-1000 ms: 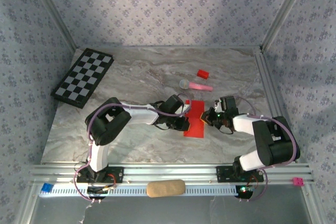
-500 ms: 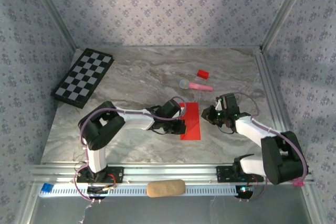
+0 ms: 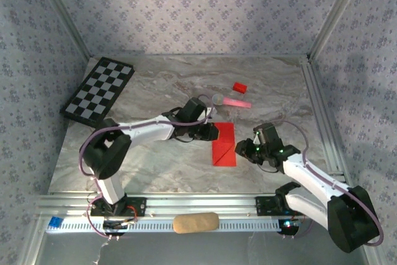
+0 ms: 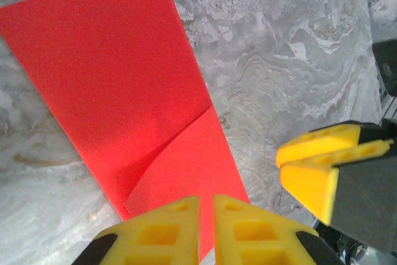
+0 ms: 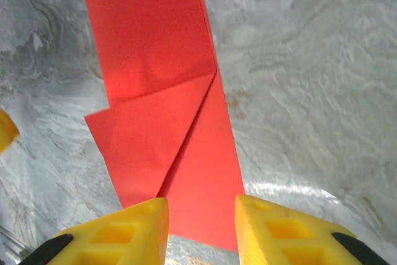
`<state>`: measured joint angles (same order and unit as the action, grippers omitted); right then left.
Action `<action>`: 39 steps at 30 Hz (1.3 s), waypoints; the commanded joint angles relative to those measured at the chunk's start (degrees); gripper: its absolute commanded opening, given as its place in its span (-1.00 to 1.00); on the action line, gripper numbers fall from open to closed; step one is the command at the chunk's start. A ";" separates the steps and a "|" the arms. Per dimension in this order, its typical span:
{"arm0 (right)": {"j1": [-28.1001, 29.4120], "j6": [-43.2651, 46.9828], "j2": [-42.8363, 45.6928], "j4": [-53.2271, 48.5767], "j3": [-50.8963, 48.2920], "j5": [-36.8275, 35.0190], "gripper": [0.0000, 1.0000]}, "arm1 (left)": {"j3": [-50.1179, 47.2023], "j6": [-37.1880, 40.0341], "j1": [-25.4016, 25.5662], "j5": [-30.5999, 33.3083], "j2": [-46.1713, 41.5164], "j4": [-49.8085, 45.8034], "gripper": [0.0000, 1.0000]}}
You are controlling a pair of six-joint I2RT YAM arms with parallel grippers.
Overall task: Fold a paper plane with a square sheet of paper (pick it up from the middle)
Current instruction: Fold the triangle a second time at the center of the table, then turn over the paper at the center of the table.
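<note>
Now the red paper [image 3: 224,144] lies flat on the table [image 3: 142,166]. It is folded into a long strip, and one corner is folded over into a triangle. The left hand [image 4: 206,209] is at the paper's left edge, with its yellow fingers over the paper. The fingers are almost together, with just a thin slit between them. They do not pinch the paper. The right hand [image 5: 201,209] is at the paper's right edge. Its fingers stand apart and hold nothing, and the paper shows flat between them. A pink stick [image 3: 237,102] with a grey round head lies just past the paper's far end. A small red block [image 3: 239,87] lies a bit farther past that. A checkerboard [image 3: 98,91] lies well away from the paper, off to the left.
</note>
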<state>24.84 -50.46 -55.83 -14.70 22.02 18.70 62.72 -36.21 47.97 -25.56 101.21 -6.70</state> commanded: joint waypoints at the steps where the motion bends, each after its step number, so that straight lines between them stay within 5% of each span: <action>1: 1.78 -4.91 0.49 -2.53 -0.95 -1.21 -0.27 | 3.31 6.66 0.42 -6.60 3.41 -5.10 -0.74; 17: 7.23 -9.41 -3.63 0.01 -0.13 -2.22 -0.23 | 5.24 10.80 0.38 -2.76 11.37 -9.72 -0.81; 39: 8.63 -8.70 -11.57 6.88 1.75 0.23 -0.27 | 2.67 9.05 0.46 -1.60 11.11 -7.65 -0.84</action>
<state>32.56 -59.13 -65.58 -13.13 22.68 17.54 66.48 -27.05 48.14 -28.27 112.07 -14.22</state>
